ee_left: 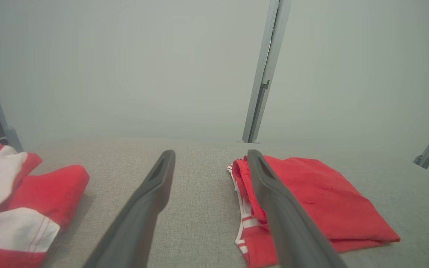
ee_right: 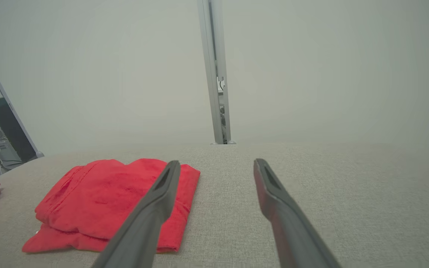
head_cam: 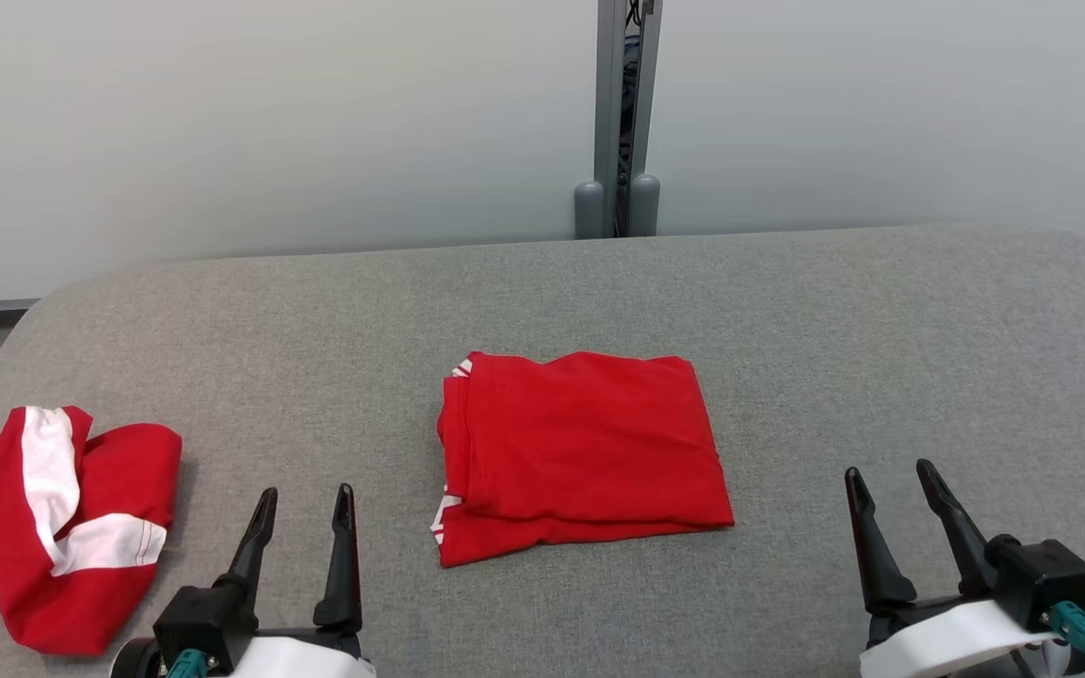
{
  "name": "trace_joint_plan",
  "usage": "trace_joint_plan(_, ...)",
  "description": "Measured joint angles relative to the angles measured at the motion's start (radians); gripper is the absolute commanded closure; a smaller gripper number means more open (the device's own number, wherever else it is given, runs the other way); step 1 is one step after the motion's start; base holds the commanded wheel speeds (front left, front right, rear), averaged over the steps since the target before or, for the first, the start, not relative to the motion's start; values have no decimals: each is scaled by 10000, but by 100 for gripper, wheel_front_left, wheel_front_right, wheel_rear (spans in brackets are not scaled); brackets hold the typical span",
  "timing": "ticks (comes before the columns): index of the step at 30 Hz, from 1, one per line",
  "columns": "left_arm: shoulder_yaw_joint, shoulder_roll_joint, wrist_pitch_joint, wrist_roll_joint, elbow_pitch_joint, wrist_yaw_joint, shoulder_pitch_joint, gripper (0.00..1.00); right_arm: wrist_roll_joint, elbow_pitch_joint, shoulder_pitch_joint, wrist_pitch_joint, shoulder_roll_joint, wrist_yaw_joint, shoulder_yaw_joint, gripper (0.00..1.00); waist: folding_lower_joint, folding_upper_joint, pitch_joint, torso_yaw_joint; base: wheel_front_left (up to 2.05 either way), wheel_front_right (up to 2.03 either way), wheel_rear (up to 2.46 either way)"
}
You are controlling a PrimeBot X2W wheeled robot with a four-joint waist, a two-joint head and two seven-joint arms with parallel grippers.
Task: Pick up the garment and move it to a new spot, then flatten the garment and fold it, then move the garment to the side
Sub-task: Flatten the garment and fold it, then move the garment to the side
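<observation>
A red garment (head_cam: 590, 452) lies folded into a neat rectangle at the middle of the grey padded table (head_cam: 834, 320), white trim peeking out along its left edge. My left gripper (head_cam: 307, 490) hovers open near the front edge, just left of that garment (ee_left: 311, 197), nothing between its fingers. Well to the right of the folded garment (ee_right: 114, 193), my right gripper (head_cam: 887, 468) is also open and empty. In their own wrist views the left gripper (ee_left: 210, 153) and right gripper (ee_right: 217, 162) both point toward the back wall.
A second red garment with white bands (head_cam: 62, 527) lies crumpled at the table's front left corner (ee_left: 21, 201). A grey metal post (head_cam: 623, 113) stands behind the table against a pale wall. Bare table lies to the right and behind the folded garment.
</observation>
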Motion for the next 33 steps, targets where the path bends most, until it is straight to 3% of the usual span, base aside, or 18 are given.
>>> trace_joint_plan(25,8,0,0,374,-107,23,247,0,88,153,90,0,8,2,407,0,0,1,27,134,0,0,0)
trace_joint_plan(29,-13,0,0,441,-104,36,225,0,537,779,-280,-2,-6,0,897,0,0,0,104,171,0,0,0)
trace_joint_plan(33,-119,4,2,525,-65,31,151,0,1824,1707,-915,-2,-2,0,1216,0,0,0,221,302,0,0,0)
